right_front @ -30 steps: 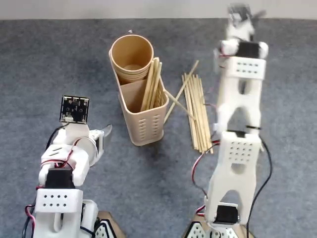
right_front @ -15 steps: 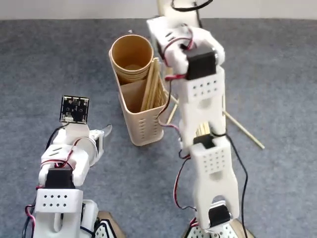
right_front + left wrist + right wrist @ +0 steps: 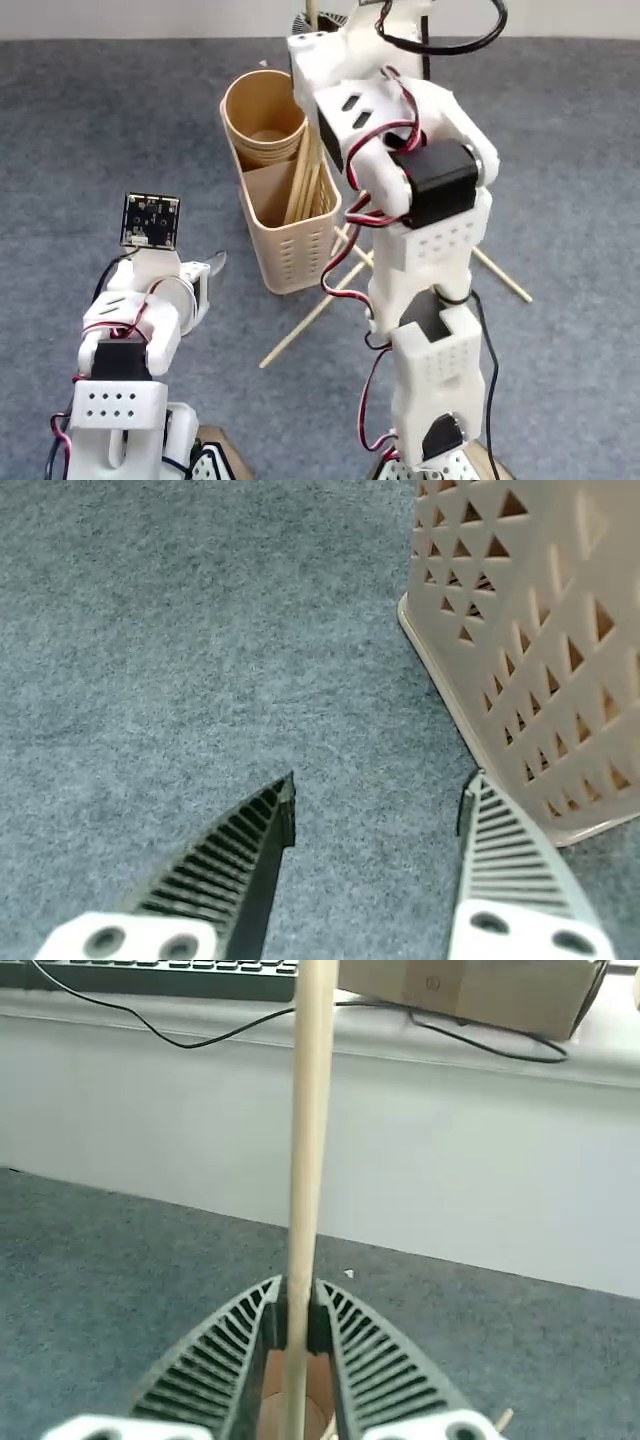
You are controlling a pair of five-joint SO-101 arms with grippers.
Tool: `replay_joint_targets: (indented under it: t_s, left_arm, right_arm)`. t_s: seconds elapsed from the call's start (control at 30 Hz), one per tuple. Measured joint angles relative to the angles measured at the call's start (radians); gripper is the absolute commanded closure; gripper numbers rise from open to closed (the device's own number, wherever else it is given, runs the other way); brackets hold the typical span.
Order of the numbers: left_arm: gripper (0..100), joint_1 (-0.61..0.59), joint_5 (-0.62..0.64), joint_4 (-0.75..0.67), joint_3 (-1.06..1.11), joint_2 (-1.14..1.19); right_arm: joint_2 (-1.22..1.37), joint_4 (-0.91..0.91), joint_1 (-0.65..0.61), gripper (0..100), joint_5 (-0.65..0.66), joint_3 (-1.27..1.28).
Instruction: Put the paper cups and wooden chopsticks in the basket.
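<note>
Wooden chopstick (image 3: 310, 1110) stands upright, clamped in my right jaws over the basket (image 3: 295, 255); my left jaws gape beside its base.

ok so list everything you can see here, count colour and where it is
basket: one, beige, perforated, mid-table
paper cups: one nested stack, number unclear, tan, in the basket's far compartment
chopsticks in basket: several, pale wood, leaning beside the cups
loose chopsticks: at least three, pale wood, on the carpet by the basket, partly under the right arm
held chopstick: one, pale wood, upright over the basket
carpet: grey, covering the table
left gripper: open, low beside the basket
right gripper: shut on the held chopstick
</note>
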Motion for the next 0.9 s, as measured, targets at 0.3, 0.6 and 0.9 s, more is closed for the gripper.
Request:
replay_joint_targets:
  t_s: [0.3,0.6,0.9]
  left_arm:
    - [74,0.0,0.0,0.0,0.0,0.0]
    - [74,0.0,0.0,0.0,0.0,0.0]
    - [74,0.0,0.0,0.0,0.0,0.0]
  right_arm:
    - [0.068,-0.061,-0.051,99.3,-0.02,-0.003]
    - [0.129,-0.066,-0.054,88.8,-0.014,-0.003]
    - [0.129,-0.066,-0.054,82.0,-0.011,-0.003]
